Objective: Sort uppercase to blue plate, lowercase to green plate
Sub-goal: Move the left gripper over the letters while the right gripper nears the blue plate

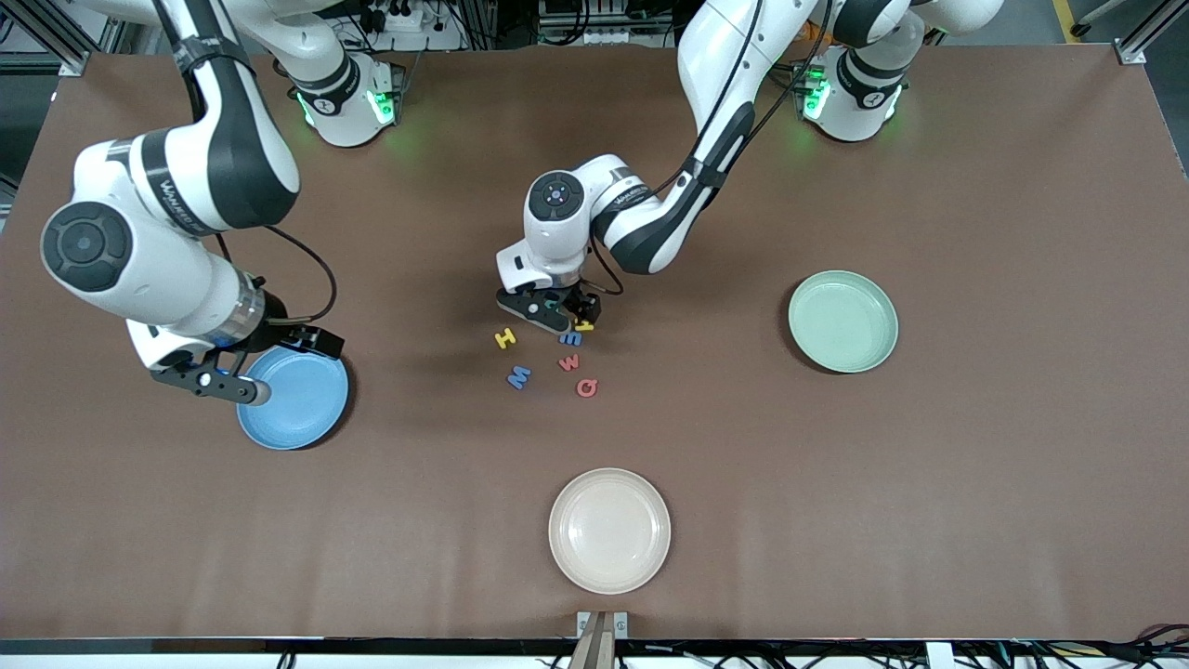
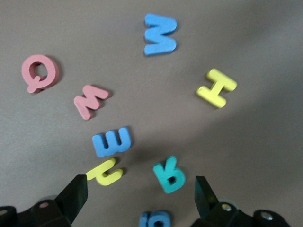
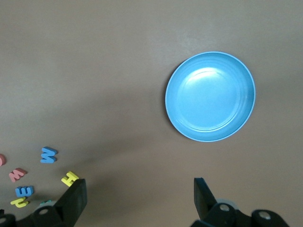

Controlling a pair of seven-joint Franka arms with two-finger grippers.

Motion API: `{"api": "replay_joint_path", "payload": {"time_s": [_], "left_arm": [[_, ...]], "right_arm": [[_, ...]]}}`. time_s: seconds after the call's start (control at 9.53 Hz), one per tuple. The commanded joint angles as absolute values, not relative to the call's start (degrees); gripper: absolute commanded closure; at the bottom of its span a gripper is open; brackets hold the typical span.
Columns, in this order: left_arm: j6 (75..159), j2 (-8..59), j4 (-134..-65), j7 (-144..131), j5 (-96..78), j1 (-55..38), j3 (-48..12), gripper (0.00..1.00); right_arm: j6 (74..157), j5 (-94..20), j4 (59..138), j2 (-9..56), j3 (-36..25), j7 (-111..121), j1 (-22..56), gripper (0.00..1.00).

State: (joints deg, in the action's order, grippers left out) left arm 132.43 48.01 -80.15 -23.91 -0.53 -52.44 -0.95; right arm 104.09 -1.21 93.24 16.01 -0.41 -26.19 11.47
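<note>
Letters are what I am sorting, and all of them still lie on the brown worktop point(image 1: 929, 520), none on a plate. I go from the biggest things down.

My right arm waits with its right gripper point(image 1: 218, 379) over the blue plate point(image 1: 302, 409), at the right arm's end of the worktop; in the right wrist view the jaws stand wide apart with nothing between them, and the plate is bare. My left arm reaches to the middle, where the left gripper point(image 1: 562, 314) hangs low over the cluster of letters; its jaws are also spread, gripping nothing, with the green R point(image 2: 169, 175) on the worktop between them.

The green plate point(image 1: 843, 321) sits toward the left arm's end, bare. A cream plate point(image 1: 609, 530) lies nearest the front camera, also bare.

Now the small things. The yellow H point(image 1: 504, 337) lies at the cluster's edge toward the right arm's end, and the blue M point(image 1: 518, 376) nearer the front camera than it. The red w point(image 1: 568, 362) is beside the M, with the red Q point(image 1: 587, 387) nearest the camera of the group. The blue m point(image 2: 111, 142) lies close to the gripper, the small yellow h point(image 2: 105, 173) just beside it, apart from it. A blue g point(image 2: 155, 220) shows only partly at the edge of the left wrist view.
</note>
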Motion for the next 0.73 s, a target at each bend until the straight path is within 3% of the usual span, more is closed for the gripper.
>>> {"api": "replay_joint_path", "payload": {"time_s": [0.0, 0.63], "left_arm": [[128.7, 46.6, -80.9, -20.4, 0.0, -52.3, 0.0, 0.0], [127.6, 47.7, -80.7, -17.8, -0.7, -51.4, 0.4, 0.0]], "right_arm": [[103.3, -4.2, 91.9, 17.7, -0.1, -26.0, 9.6, 0.0], [102.3, -4.4, 92.3, 18.0, -0.1, -25.8, 8.7, 0.0]]}}
